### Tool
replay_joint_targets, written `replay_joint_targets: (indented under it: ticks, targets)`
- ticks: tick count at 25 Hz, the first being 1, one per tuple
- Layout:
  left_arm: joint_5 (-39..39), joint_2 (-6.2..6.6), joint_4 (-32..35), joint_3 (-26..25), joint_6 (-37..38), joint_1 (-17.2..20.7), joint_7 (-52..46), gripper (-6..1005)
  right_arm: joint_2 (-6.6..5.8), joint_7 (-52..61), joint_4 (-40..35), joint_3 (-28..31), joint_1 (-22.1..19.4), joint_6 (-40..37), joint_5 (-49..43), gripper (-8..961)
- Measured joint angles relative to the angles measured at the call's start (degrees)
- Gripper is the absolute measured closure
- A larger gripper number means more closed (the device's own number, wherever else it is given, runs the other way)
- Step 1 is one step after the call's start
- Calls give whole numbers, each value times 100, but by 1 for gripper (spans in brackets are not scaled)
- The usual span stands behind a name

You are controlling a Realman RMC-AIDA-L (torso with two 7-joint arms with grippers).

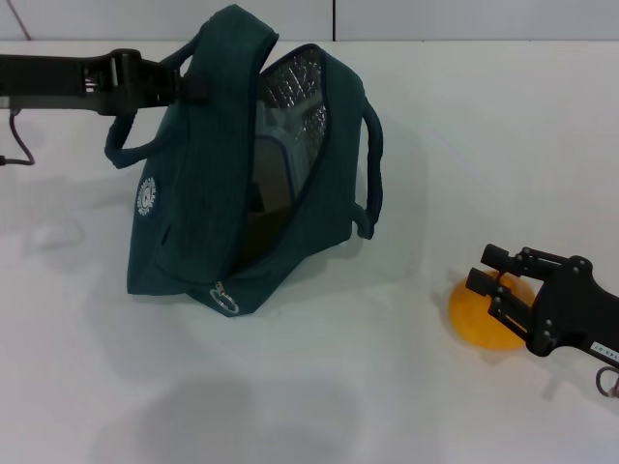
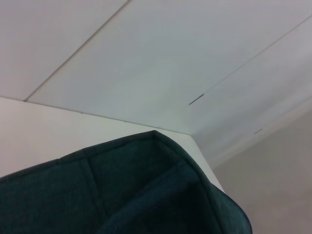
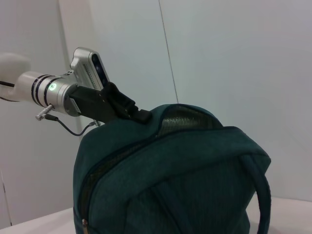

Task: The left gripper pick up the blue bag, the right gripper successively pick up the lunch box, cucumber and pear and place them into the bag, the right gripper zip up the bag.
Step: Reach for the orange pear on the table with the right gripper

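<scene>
The left gripper (image 1: 189,87) is up at the top of the bag (image 1: 208,208), pinching its upper edge and holding that side lifted so the mouth gapes toward the head camera, and the right wrist view confirms it, fingers clamped on the fabric right at the crest (image 3: 139,116). So the pick-up of the bag looks done. Inside the open mouth there is the silver lining (image 1: 295,92) and a pale, squarish shape with a darker face that I take to be the lunch box (image 1: 280,169), already in; the cucumber is nowhere on the table (image 1: 319,387), so it is probably inside too, though I cannot make it out in there. That leaves the pear (image 1: 484,314), sitting on the table well to the right of the bag, round and yellow-orange, half hidden behind the right gripper (image 1: 491,271). That gripper is right over it, fingers spread with the fruit showing between and below them, not yet closed on it by my reading. So the grasp, the carry across and the drop into the bag are to come, then the zip: the ring pull (image 1: 224,300) lies low at the bag's front corner, near the table, with the zipper wide open
</scene>
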Motion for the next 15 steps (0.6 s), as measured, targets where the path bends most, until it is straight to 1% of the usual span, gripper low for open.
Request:
replay_joint_targets:
  ticks: [12,15]
  targets:
    - [1,-2,0,0,5,29,0,945,2,-2,-27,0,3,0,0,716]
    - [1,-2,0,0,8,35,0,945,2,5,-37,4,2,-8,0,715]
